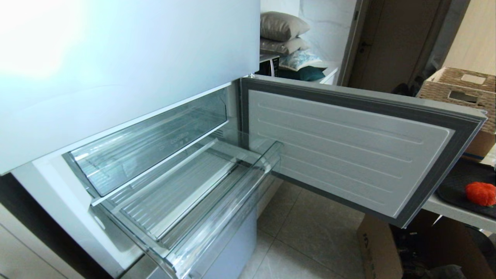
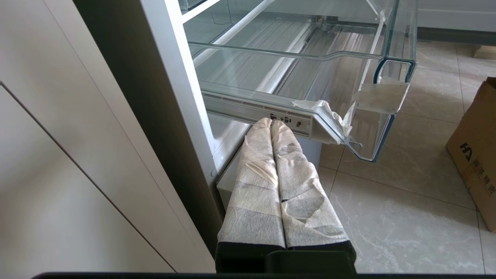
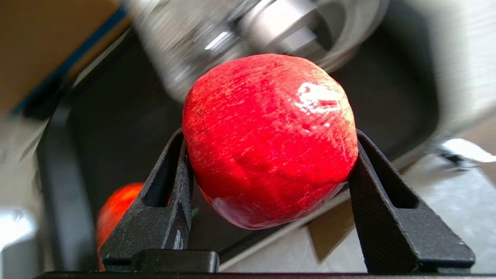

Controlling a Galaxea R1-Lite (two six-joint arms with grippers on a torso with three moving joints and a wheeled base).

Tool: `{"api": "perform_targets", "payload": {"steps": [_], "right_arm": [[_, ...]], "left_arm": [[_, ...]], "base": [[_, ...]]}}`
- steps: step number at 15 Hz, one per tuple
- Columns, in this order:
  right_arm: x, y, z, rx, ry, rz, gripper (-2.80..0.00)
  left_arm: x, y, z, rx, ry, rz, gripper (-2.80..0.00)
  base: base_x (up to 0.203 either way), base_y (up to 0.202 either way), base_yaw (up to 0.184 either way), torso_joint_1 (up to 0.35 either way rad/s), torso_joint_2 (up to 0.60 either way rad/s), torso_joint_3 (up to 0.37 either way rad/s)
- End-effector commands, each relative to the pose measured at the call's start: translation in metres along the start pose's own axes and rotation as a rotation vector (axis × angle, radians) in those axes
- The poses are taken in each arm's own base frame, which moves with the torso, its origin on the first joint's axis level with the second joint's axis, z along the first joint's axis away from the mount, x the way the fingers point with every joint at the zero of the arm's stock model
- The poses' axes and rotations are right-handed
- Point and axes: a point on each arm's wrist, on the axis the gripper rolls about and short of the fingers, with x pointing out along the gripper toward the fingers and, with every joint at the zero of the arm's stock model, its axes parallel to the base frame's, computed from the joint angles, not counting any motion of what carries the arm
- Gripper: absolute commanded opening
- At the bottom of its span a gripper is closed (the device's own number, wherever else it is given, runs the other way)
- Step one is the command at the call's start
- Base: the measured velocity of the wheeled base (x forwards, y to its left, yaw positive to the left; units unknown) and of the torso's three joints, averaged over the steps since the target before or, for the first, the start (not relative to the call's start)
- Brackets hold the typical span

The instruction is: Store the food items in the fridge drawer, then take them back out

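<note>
Apple (image 3: 269, 139), the deeper red of the two food items, is being held between the two black fingers (image 3: 162, 209) of the right gripper (image 3: 267, 155), clamped on both flanks with most of its body standing proud of the tips. Slipping is being judged the main risk: the skin is glossy, the contact is being made low on a round body, and the background is being smeared by motion. Beyond it, the ribbed tomato (image 3: 116, 209) is lying on a dark mat (image 1: 457, 190), well apart from the fridge. The left gripper (image 2: 273, 124), wrapped fingers pressed together, is parked just under the fridge drawer (image 1: 232, 201), which is standing pulled out with nothing in it. Clipping its lip is being considered possible.
</note>
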Motion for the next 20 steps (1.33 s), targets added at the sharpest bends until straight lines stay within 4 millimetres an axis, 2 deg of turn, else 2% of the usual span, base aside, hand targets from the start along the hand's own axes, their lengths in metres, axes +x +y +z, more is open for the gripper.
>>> {"api": "perform_targets", "payload": {"steps": [1,4,8,12,13,14,20], "right_arm": [[0.008,0.026,-0.018,-0.025,0.047,0.049,-2.8],[0.01,0.033,-0.025,-0.03,0.075,0.062,-2.8],[0.025,0.027,-0.036,-0.033,0.106,0.048,-2.8],[0.028,0.024,-0.039,-0.03,0.117,0.042,-2.8],[0.028,0.024,-0.039,-0.028,0.116,0.041,-2.52],[0.028,0.023,-0.039,-0.032,0.116,0.038,0.0],[0.024,0.022,-0.034,-0.022,0.101,0.036,0.0]], "left_arm": [[0.0,0.0,0.0,0.001,0.001,0.001,-2.8],[0.0,0.0,0.0,0.001,0.001,0.0,-2.8],[0.0,0.0,0.0,0.0,0.001,0.0,-2.8],[0.0,0.0,0.0,0.001,0.003,0.0,-2.8],[0.0,0.0,0.0,0.001,0.001,0.0,-2.8],[0.0,0.0,0.0,0.001,0.001,0.0,-2.8],[0.0,0.0,0.0,0.001,0.001,0.0,-2.8]], "base": [[0.0,0.0,0.0,0.0,0.0,0.0],[0.0,0.0,0.0,0.0,0.0,0.0],[0.0,0.0,0.0,0.0,0.0,0.0],[0.0,0.0,0.0,0.0,0.0,0.0],[0.0,0.0,0.0,0.0,0.0,0.0],[0.0,0.0,0.0,0.0,0.0,0.0],[0.0,0.0,0.0,0.0,0.0,0.0]]}}
